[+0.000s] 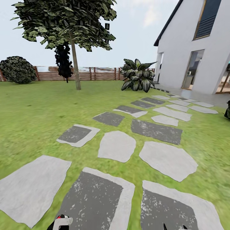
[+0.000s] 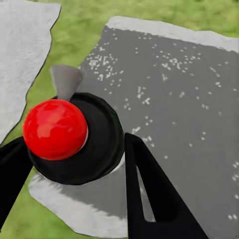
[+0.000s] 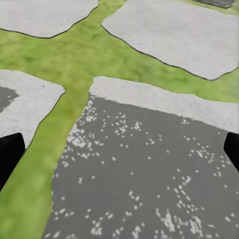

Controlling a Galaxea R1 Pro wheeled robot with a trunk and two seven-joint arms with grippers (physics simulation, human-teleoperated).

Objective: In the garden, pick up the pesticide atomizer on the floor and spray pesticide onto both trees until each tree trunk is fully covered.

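Across the garden lawn (image 1: pixel 35 111) a path of grey stone paving slabs (image 1: pixel 116 145) runs from the robot toward the white house (image 1: pixel 195 48) at the right, some slabs pale, some dark grey with white flecks. Far left of the path stands one tree (image 1: pixel 64 22) with a blocky green canopy and a straight grey-tan tree trunk (image 1: pixel 75 65), branchless low down, rooted in grass near the brown slat fence (image 1: pixel 92 74). Just behind the tree hangs a very dark narrow tree (image 1: pixel 63 60); a round dark bush (image 1: pixel 17 69) sits at the fence far left, and a broad-leaved striped plant (image 1: pixel 138 75) grows near the house corner. At the head view's bottom edge a bit of the left gripper (image 1: pixel 62 222) shows with red and white on it, and the right gripper (image 1: pixel 175 227) barely peeks in. Left wrist view: the left gripper (image 2: pixel 74 164) has its black fingers (image 2: pixel 149 189) closed around the pesticide atomizer (image 2: pixel 79 142), a black round body with a shiny red ball top and a grey nozzle sticking out, held above a dark flecked slab (image 2: pixel 174 99) with grass alongside. Right wrist view: the right gripper (image 3: pixel 119 154) has its finger tips (image 3: pixel 10 154) at opposite edges, spread wide with nothing between them, over another dark flecked slab (image 3: pixel 149 174) bordered by grass strips and pale slabs. Second tree can be made out.
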